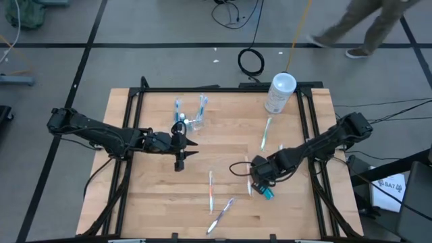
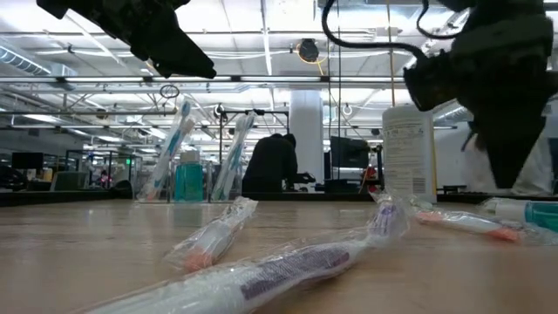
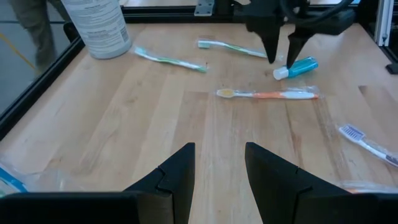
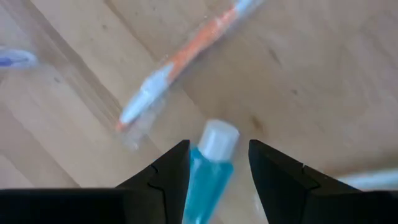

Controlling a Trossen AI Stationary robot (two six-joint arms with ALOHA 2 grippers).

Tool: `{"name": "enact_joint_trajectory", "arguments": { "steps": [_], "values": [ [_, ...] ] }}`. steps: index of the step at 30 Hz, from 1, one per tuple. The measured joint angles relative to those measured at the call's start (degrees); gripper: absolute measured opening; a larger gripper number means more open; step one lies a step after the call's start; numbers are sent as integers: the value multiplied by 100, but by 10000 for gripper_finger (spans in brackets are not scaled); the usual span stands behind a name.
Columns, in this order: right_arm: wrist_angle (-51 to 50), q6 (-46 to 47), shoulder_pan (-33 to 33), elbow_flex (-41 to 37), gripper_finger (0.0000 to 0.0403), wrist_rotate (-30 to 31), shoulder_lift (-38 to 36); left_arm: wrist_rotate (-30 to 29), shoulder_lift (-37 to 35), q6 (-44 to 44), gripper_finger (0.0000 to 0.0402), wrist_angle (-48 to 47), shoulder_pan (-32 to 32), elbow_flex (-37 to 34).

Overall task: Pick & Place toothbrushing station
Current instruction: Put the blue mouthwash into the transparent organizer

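Bright overhead light; right wrist view blurred.

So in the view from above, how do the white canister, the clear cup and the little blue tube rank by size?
1. White canister, clearly largest.
2. Clear cup, though its see-through walls make its outline hard to trace.
3. Blue tube, smallest, partly hidden under the right hand.

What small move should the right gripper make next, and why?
Probably lower a little and close. The right gripper hangs open just above the small blue tube with a white cap, which lies on the wooden table in line between the fingers, apparently not yet gripped. The left gripper waits open near the clear plastic cup.
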Motion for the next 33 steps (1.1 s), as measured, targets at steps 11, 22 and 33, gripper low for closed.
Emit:
{"name": "enact_joint_trajectory", "arguments": {
  "steps": [11,22,33],
  "values": [
    [1643,236,4,-1059,155,-336,-23,2,0,-153,147,-4,0,0],
    [1682,-399,-5,-1166,116,-336,-14,2,0,-151,147,-2,0,0],
    [1989,-682,-307,-1203,104,-304,-300,2,0,-149,147,8,0,0]
  ]
}}
